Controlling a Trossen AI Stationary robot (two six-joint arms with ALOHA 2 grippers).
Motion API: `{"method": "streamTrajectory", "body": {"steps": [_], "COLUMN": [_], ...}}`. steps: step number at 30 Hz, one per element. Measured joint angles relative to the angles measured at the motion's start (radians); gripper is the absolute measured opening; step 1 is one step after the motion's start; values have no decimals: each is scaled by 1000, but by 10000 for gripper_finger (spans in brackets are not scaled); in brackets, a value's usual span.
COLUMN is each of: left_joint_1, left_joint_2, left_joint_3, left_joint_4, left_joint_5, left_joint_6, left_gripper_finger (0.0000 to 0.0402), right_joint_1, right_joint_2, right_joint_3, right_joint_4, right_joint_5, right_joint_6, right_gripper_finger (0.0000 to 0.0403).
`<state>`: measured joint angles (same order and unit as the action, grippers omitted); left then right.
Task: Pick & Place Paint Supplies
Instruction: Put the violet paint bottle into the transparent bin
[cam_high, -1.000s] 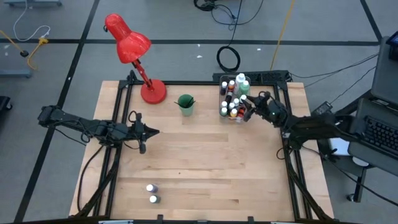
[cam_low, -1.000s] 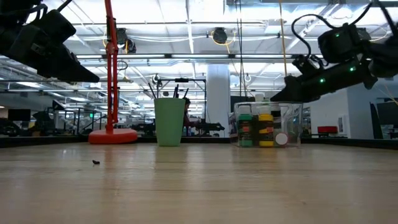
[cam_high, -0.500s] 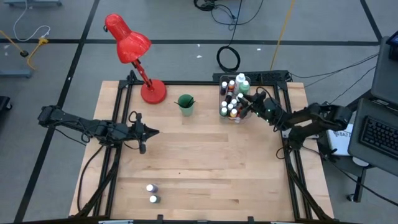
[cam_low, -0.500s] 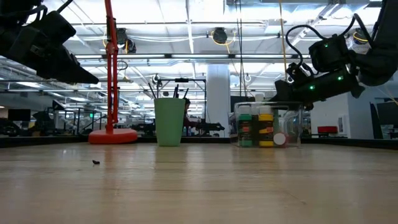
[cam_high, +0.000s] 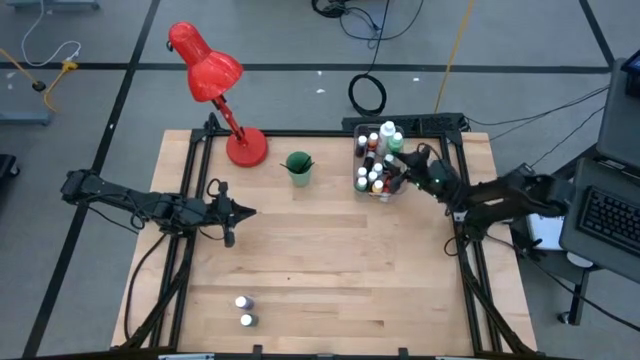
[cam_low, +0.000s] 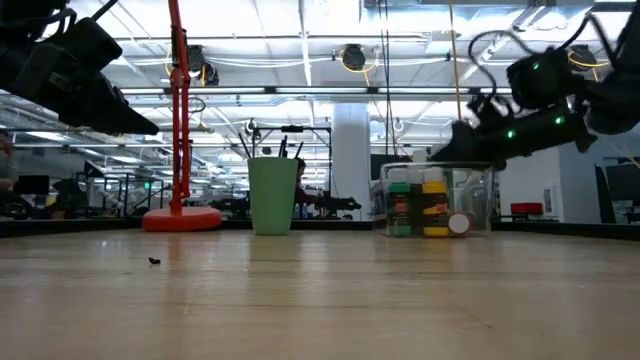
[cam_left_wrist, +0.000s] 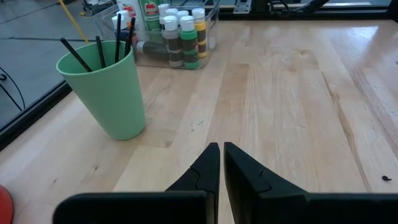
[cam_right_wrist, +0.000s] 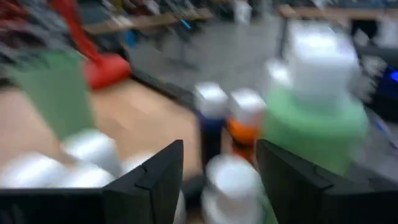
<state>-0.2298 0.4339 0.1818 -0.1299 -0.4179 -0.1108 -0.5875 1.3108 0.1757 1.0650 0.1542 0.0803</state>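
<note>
The clear bin (cam_high: 372, 168) at the table's far right holds several small white-capped paint bottles and a taller green bottle (cam_right_wrist: 311, 127). My right gripper (cam_high: 401, 172) hangs over the bin's right side, level, with its fingers apart. In the blurred right wrist view a white bottle cap (cam_right_wrist: 231, 177) shows between its fingers (cam_right_wrist: 155, 177). My left gripper (cam_high: 246, 212) hovers shut over the table's left middle. Two small bottles (cam_high: 244, 310) stand near the front edge. The green cup (cam_left_wrist: 106, 93) holds dark brushes. My right gripper has its fingers on either side of a bottle's white cap (cam_right_wrist: 231, 177) in the bin. The blur keeps me from telling whether either finger touches it.
A red desk lamp (cam_high: 215, 80) stands on its base (cam_high: 246, 148) at the far left, beside the green cup (cam_high: 298, 167). Bare wood lies across the table's middle and near right. Black frame rails run along the table's sides.
My right gripper has stayed over the clear bin, rolling a little and dipping slightly toward the bottles, while its arm behind it has shifted pose.
</note>
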Motion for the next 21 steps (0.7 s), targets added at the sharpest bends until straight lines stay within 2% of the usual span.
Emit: {"method": "streamTrajectory", "body": {"steps": [4, 6, 8, 11, 16, 19, 21], "left_joint_1": [0, 0, 0, 0, 0, 0, 0], "left_joint_2": [0, 0, 0, 0, 0, 5, 6], "left_joint_3": [0, 0, 0, 0, 0, 0, 0], "left_joint_4": [0, -1, -1, -2, -2, -7, -18], "left_joint_5": [0, 0, 1, 1, -11, -42, -12], "left_joint_6": [0, -5, -15, -19, -25, -111, -130], "left_gripper_finger": [26, 26, 26, 26, 26, 26, 26], "right_joint_1": [26, 41, 58, 93, 192, 269, 316], "right_joint_2": [-147, -241, -347, -523, -785, -908, -973], "right_joint_3": [0, 8, 26, 75, 137, 106, 74], "right_joint_4": [0, -31, -125, -376, -807, -851, -854], "right_joint_5": [-80, -82, -82, -131, -269, -295, -285], "right_joint_6": [-23, -25, -32, -54, -138, -153, -147], "right_gripper_finger": [200, 200, 199, 186, 128, 80, 46]}}
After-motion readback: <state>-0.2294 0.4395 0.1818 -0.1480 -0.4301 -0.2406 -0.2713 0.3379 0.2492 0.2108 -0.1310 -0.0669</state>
